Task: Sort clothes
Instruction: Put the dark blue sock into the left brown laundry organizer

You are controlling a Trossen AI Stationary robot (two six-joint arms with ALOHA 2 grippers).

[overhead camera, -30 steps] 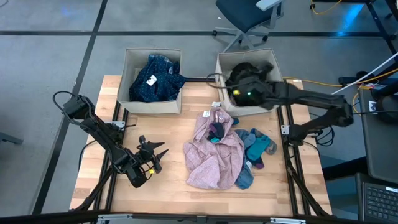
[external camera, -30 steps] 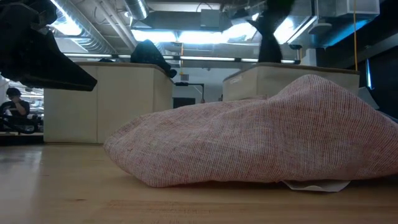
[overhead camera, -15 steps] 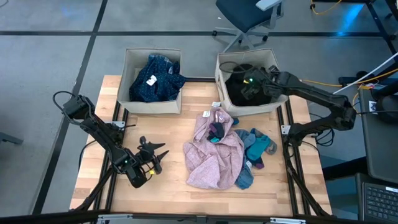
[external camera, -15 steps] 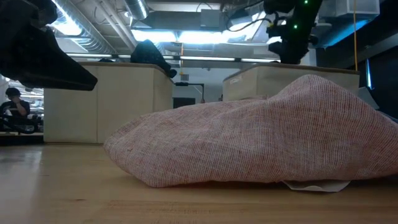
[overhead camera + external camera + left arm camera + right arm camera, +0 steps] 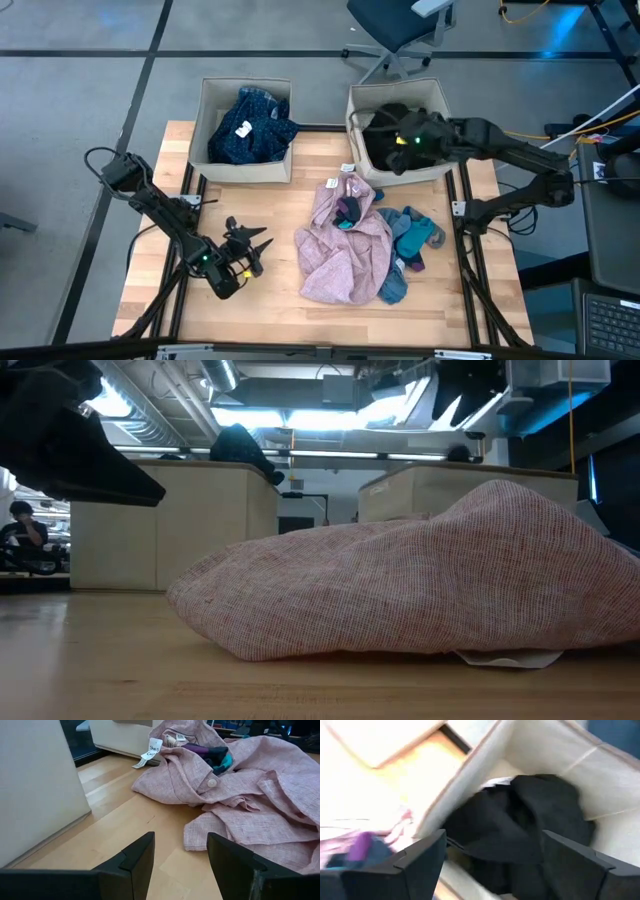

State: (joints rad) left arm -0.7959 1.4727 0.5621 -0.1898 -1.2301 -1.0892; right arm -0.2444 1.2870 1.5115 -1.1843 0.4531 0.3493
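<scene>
A black garment (image 5: 520, 825) lies in the right beige bin (image 5: 432, 95). My right gripper (image 5: 494, 835) hovers open above it, over the bin's near part (image 5: 400, 142), touching nothing. A navy dotted piece (image 5: 250, 125) fills the left bin (image 5: 205, 120). A pink shirt (image 5: 345, 245) lies crumpled mid-table with a small dark and teal piece (image 5: 348, 210) on its far end. Teal and blue socks (image 5: 415, 235) lie just right of it. My left gripper (image 5: 180, 837) waits open, low over the wood left of the shirt (image 5: 240, 785).
A white paper tag (image 5: 348, 168) lies between the shirt and the right bin. Bare wood stretches along the table's left and near edges. An office chair (image 5: 400, 25) stands on the floor beyond the bins.
The black garment that hung below my right gripper over the right bin now lies inside the bin. My right gripper has let go of it and sunk a little, its arm drawing back toward the table's right edge.
</scene>
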